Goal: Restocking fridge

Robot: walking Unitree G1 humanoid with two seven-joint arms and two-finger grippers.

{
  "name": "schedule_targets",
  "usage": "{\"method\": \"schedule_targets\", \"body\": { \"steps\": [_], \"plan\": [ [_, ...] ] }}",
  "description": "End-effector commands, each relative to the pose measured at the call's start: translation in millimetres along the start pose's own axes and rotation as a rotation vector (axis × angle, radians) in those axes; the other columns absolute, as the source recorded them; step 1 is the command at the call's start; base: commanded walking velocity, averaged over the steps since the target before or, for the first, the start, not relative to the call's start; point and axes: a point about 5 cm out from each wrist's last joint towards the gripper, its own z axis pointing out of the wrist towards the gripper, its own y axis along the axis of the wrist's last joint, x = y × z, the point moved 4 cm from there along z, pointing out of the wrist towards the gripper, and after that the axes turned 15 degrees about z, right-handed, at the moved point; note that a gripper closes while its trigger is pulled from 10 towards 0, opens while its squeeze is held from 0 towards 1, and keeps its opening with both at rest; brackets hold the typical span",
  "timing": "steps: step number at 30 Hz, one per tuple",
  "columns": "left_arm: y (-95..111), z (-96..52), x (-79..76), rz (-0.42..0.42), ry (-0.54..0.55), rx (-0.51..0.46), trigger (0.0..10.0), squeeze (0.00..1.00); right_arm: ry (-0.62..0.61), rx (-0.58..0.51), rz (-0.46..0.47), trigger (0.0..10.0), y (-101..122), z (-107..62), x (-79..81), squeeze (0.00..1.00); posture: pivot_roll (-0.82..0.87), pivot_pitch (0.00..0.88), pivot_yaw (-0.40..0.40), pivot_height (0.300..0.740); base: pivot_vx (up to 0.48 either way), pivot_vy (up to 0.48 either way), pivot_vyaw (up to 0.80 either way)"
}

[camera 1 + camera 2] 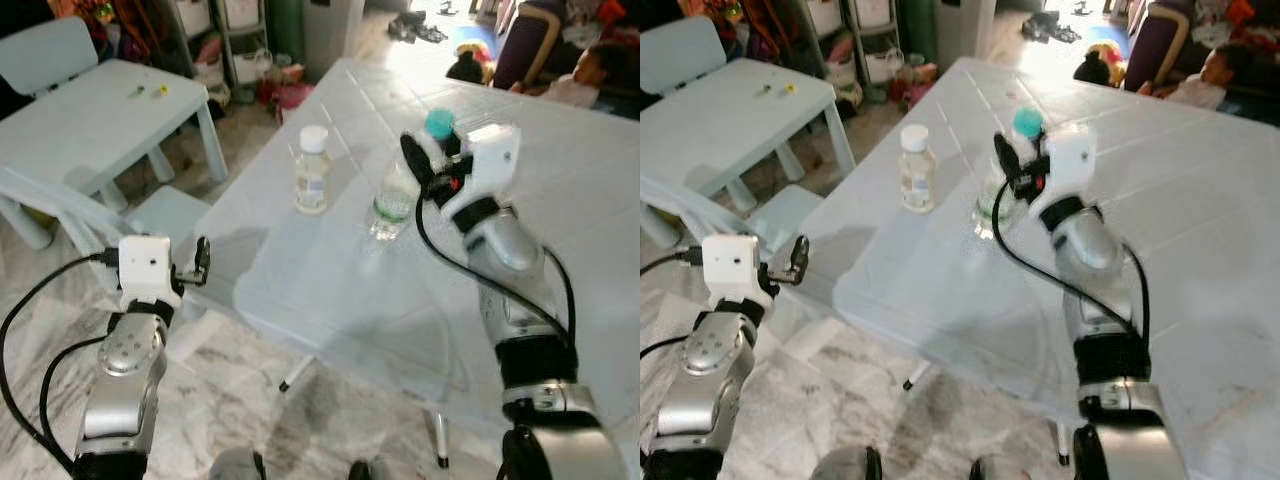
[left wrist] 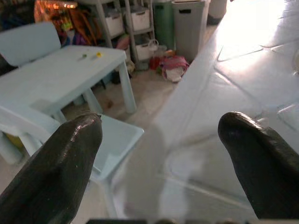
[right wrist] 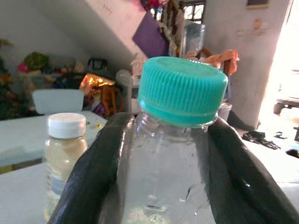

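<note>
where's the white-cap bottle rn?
The white-cap bottle stands upright on the pale table, to the robot's left of the teal-cap bottle that the right gripper grips.
</note>
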Motion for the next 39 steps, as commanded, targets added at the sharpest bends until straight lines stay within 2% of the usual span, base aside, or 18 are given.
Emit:
{"method": "schedule_targets", "body": {
  "steps": [1,7,10,13,19,23,27,30,39],
  "plan": [
    [-1.8,2.4,0.2,-0.003,0.011,0.005,10.0,0.0,-0.015,0.097,0.055,10.0,-29.9,-14.1,9.8,0.0,0.05,0.026,-0.02,0.74,-0.304,0.0,0.0],
    [3.2,10.8,-2.6,-0.015,0.01,-0.01,10.0,0.0,-0.042,0.107,0.092,10.0,-34.1,-33.4,28.4,0.0,0.04,0.0,-0.014,0.74,-0.304,0.0,0.0],
    [3.3,15.6,-5.3,-0.02,0.008,-0.013,10.0,0.0,-0.058,0.103,0.1,10.0,-35.3,-36.6,29.6,0.0,0.04,0.0,-0.01,0.74,-0.314,0.0,0.0],
    [6.6,20.2,-6.7,-0.023,0.004,-0.025,10.0,0.0,-0.058,0.08,0.082,10.0,-30.2,-34.4,28.0,0.0,0.03,0.0,-0.008,0.74,-0.321,0.0,0.0],
    [7.7,24.4,-7.1,-0.022,0.003,-0.033,10.0,0.0,-0.059,0.083,0.037,10.0,-25.4,-33.5,24.8,0.0,0.03,0.0,-0.013,0.74,-0.303,0.0,0.78],
    [8.1,26.9,-7.4,-0.019,0.009,-0.044,10.0,0.0,0.006,0.115,-0.071,10.0,-32.9,-35.6,31.8,0.0,0.03,0.0,-0.016,0.74,-0.064,0.0,0.79],
    [6.1,25.6,-8.0,-0.022,0.01,-0.049,10.0,0.0,-0.013,0.134,-0.079,10.0,-38.0,-38.9,28.0,0.0,0.02,0.0,-0.02,0.74,0.0,0.0,0.79],
    [-2.4,23.8,-10.8,-0.004,-0.004,-0.028,10.0,0.0,-0.038,0.162,-0.138,10.0,-43.6,-43.7,21.1,0.0,0.01,0.0,-0.019,0.74,0.0,0.0,0.78],
    [-15.1,22.3,-14.1,-0.002,-0.014,0.0,10.0,0.0,-0.08,0.192,-0.155,10.0,-48.7,-55.8,8.1,0.0,-0.01,0.0,-0.027,0.74,0.0,-0.201,0.77]
  ]
}}
